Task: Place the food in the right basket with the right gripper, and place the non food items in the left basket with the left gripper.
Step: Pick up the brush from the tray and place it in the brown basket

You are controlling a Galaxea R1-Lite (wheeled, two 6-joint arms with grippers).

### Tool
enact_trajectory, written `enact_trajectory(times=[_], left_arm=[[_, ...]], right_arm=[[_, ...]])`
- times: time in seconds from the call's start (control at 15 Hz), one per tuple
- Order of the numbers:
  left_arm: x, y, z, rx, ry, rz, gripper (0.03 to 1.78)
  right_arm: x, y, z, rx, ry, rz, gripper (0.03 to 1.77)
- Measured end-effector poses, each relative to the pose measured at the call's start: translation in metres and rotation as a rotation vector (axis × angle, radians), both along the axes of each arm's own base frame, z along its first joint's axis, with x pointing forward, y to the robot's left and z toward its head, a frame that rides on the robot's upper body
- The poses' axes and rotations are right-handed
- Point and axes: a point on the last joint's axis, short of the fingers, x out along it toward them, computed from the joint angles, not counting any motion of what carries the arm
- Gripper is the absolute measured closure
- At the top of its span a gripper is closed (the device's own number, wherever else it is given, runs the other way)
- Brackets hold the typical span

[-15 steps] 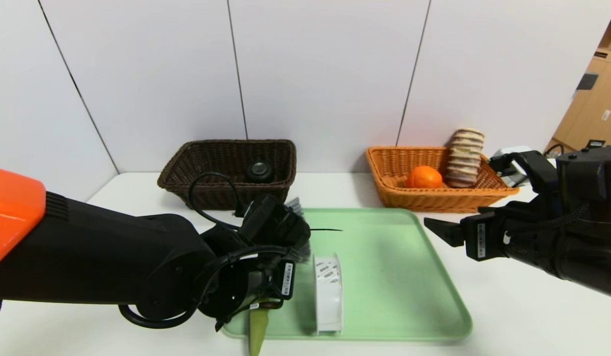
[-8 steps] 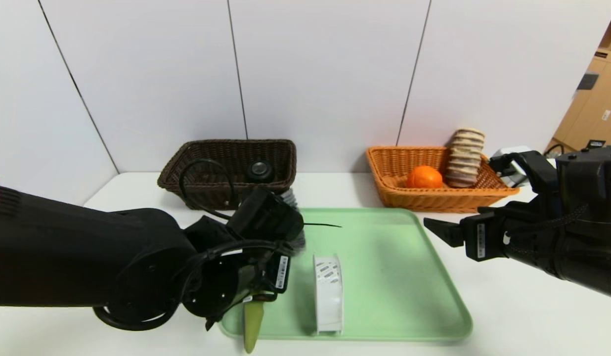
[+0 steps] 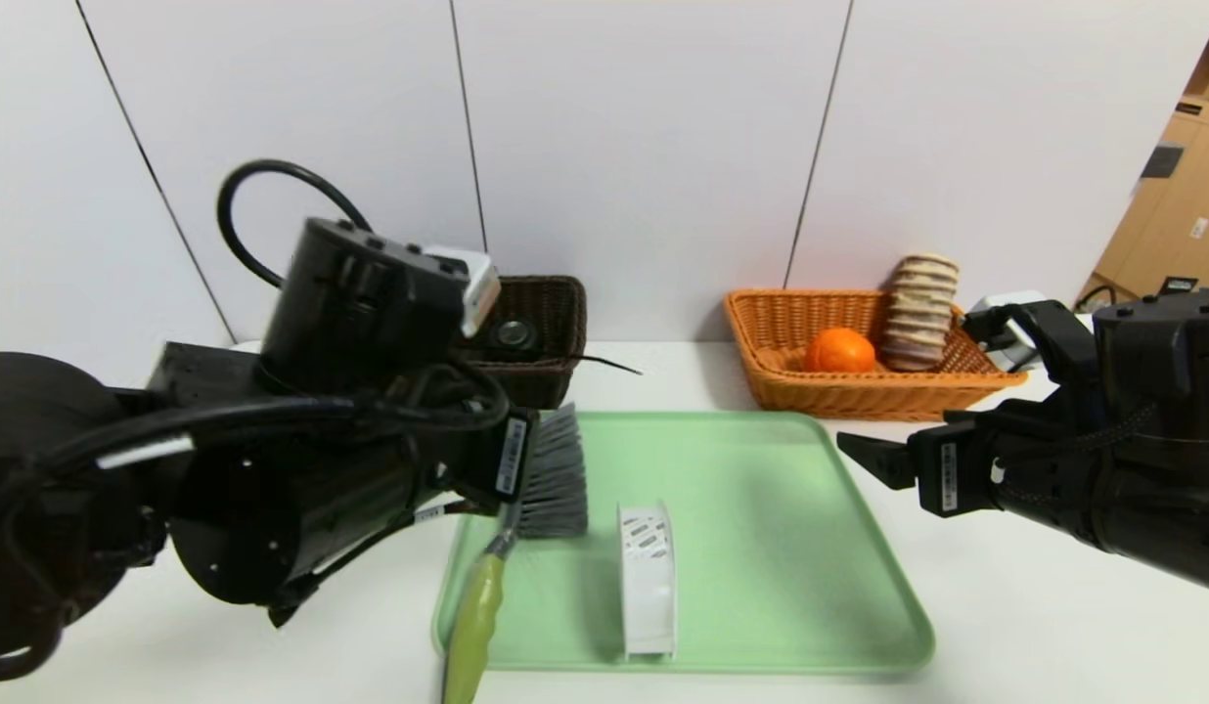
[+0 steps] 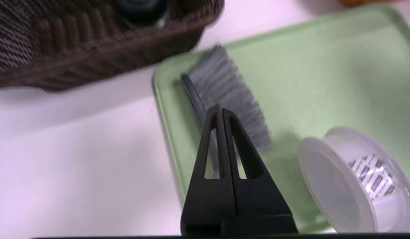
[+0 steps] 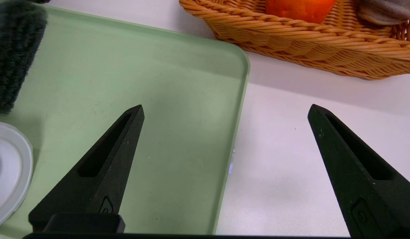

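L gripper (image 4: 221, 111): jaws clenched tip to tip, no gap I can see, raised over the far-left part of the green tray (image 3: 761, 489). The brush (image 4: 231, 86) has its spine running right behind the fingers, so I can't tell if it's pinched or just lying below; green handle sticks out past the tray's front edge, end cut off in head view. Spool (image 3: 649, 577) stands on edge just beside it on the tray, untouched. Left basket (image 3: 551, 313) is mostly hidden by my arm; the cup (image 3: 512, 335) shows inside. R gripper (image 5: 225, 107) parked, jaws spread wide, empty, by the tray's right edge: makes sense, since the orange (image 3: 839, 350) and roll (image 3: 919, 313) are already in the right basket (image 3: 781, 323).
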Motion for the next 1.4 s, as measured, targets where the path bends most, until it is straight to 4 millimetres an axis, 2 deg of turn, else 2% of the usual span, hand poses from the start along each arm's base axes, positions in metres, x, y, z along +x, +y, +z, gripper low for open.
enact_trajectory(times=[0.2, 0.53, 0.8, 0.93, 1.13, 1.4], left_arm=[[-0.003, 0.009, 0.013, -0.022, -0.052, 0.000, 1.77], [0.000, 0.007, 0.004, 0.000, -0.025, 0.007, 1.77], [0.002, 0.005, -0.008, 0.007, 0.012, 0.016, 1.12], [0.001, 0.005, -0.014, 0.016, 0.029, 0.015, 0.89], [0.003, 0.003, -0.025, 0.035, 0.063, 0.016, 0.63], [0.009, -0.004, -0.040, 0.046, 0.109, 0.026, 0.42]], right_arm=[[0.001, 0.000, -0.001, 0.000, 0.002, 0.001, 0.10], [0.001, 0.000, -0.001, -0.001, 0.005, -0.001, 0.10], [0.001, 0.000, -0.002, -0.002, 0.006, 0.001, 0.10], [0.001, 0.000, -0.002, -0.002, 0.006, 0.001, 0.10], [0.000, 0.000, -0.002, -0.003, 0.008, 0.000, 0.10], [0.000, 0.000, -0.002, -0.002, 0.008, 0.000, 0.10]])
